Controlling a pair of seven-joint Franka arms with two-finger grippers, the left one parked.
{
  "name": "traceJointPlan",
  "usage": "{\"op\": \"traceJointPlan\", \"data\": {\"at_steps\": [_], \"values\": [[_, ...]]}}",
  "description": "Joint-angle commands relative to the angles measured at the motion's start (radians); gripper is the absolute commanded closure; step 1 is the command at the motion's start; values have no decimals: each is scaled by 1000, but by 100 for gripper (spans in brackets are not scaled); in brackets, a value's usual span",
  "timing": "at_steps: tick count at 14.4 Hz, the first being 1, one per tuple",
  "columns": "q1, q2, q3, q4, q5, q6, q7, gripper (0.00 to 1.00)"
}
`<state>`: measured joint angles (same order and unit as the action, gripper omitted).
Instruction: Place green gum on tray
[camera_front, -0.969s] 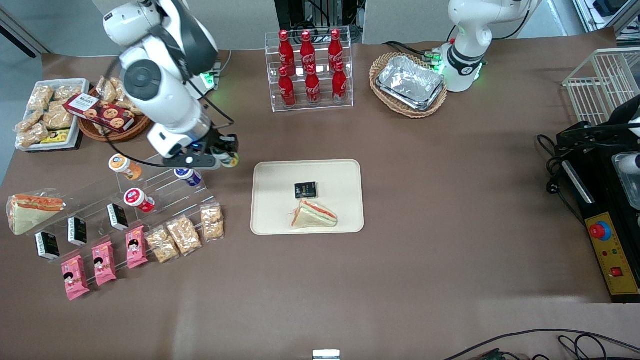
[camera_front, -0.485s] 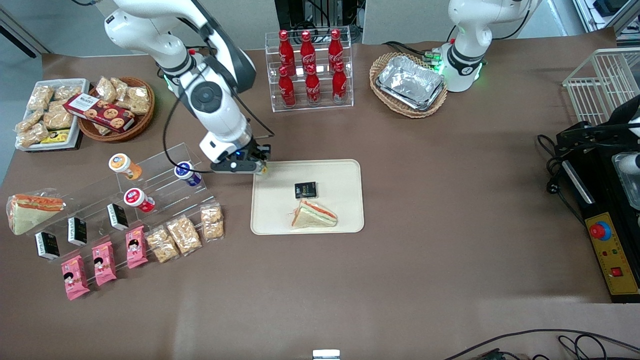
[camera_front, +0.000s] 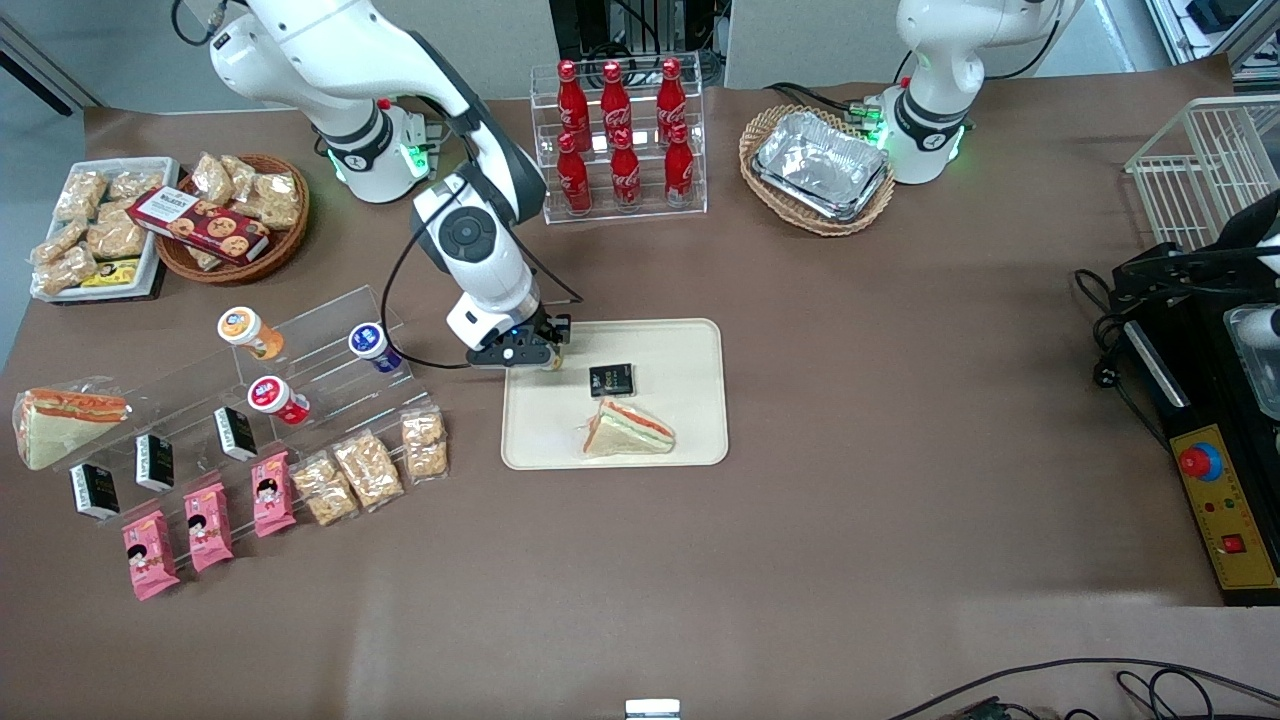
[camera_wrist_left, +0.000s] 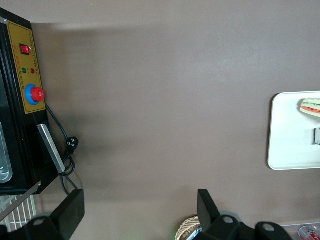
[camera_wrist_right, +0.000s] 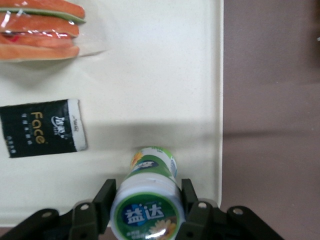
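The green gum (camera_wrist_right: 148, 200) has a white-rimmed green lid and green label. The tray (camera_wrist_right: 165, 75) is cream; the packet (camera_wrist_right: 42, 127) on it is black. The desk (camera_front: 900, 400) is brown.

Matt plastic tray (camera_wrist_right: 165, 60), glossy gum (camera_wrist_right: 148, 200) label, black gripper (camera_wrist_right: 147, 210) w/ matt finish

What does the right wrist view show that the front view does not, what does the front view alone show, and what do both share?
Only the right wrist view shows the green gum clearly: its green-and-white lid, green label, and the gripper shut on it above the tray.

Only the front view shows the wider table: the cola bottles, the foil trays and the blue-lidded bottle.

Both show the tray, the sandwich and the black packet lying on it, with the gripper over the tray's edge toward the working arm's end.
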<state>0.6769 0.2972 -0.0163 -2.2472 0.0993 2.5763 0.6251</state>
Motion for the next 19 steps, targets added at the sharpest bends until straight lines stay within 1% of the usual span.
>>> {"op": "traceJointPlan", "data": {"at_steps": [1, 2, 3, 4, 7, 8, 13, 17, 19], "values": [[3, 7, -4, 15, 14, 11, 4, 53], [1, 7, -4, 17, 16, 10, 5, 26], [-3, 7, -4, 18, 16, 5, 5, 11], [-7, 4, -5, 18, 16, 2, 5, 3], [-17, -27, -14, 21, 17, -7, -8, 1], [-49, -50, -14, 26, 16, -43, -21, 1], [-200, -211, -17, 60, 17, -304, -208, 1], [-321, -289, -19, 147, 17, -511, -324, 1], [-399, -323, -19, 196, 17, -617, -425, 1]]}}
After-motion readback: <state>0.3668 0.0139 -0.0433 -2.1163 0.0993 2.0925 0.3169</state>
